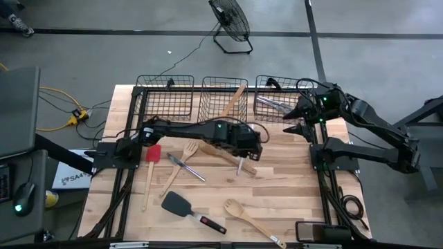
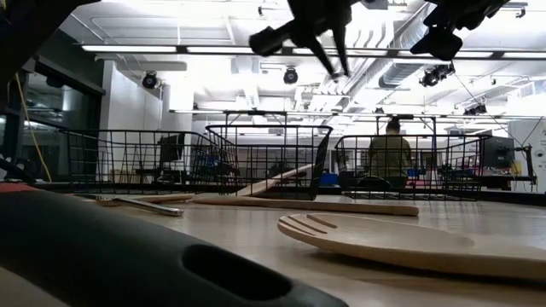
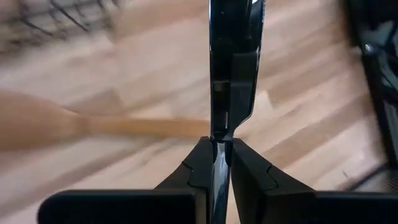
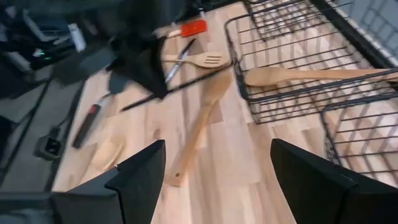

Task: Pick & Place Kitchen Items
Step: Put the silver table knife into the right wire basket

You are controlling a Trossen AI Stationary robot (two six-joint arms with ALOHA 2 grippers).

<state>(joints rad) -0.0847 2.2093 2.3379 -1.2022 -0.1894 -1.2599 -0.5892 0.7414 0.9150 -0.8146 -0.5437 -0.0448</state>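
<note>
My left gripper (image 1: 243,153) hangs over the middle of the table, shut on a thin silver metal cutlery piece (image 3: 233,62), which the low view shows high above the tabletop (image 2: 328,55). Below it a pale wooden spoon (image 1: 225,153) lies flat on the table. My right gripper (image 4: 217,180) waits open with nothing between its fingers, by the right basket (image 1: 280,88). On the table lie a wooden fork (image 1: 181,162), a red-headed spatula (image 1: 151,166), silver cutlery (image 1: 187,167), a black turner (image 1: 187,206) and another wooden spoon (image 1: 249,220). My left gripper pinches the thin metal piece between its two fingers (image 3: 199,165), near one end (image 3: 221,134). The fingers slant down from the table's left side, and the piece runs on past the fingertips, seen edge-on. It is lifted clear of the table and of the wooden spoon below.
Three black wire baskets stand along the far edge: the left (image 1: 166,88), the middle (image 1: 223,114) holding a wooden spoon (image 1: 234,102), the right with metal cutlery (image 1: 271,105). A person (image 2: 390,158) sits in the room beyond the table.
</note>
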